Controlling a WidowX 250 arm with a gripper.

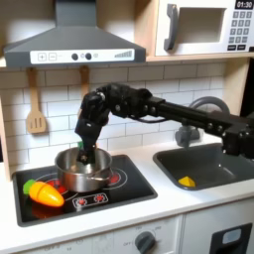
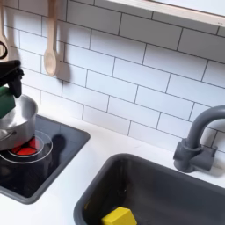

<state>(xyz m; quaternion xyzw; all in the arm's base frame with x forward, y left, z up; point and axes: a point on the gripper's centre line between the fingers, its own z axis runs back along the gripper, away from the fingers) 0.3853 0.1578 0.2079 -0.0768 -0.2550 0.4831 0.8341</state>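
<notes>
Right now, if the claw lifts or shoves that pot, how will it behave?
The pot looks like thin shiny metal: probably rigid, light and slick. On the smooth stovetop it likely slides rather than tips, being wide and low. The claw hangs at its rim.

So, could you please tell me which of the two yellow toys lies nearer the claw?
The carrot-like yellow and orange toy on the stove, left of the pot the claw hangs over; the other yellow piece lies in the sink.

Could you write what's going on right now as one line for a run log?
gripper: over silver pot, jaws unclear | pot: on stove | toy carrot: left of pot, first exterior view | yellow block: in sink
</notes>
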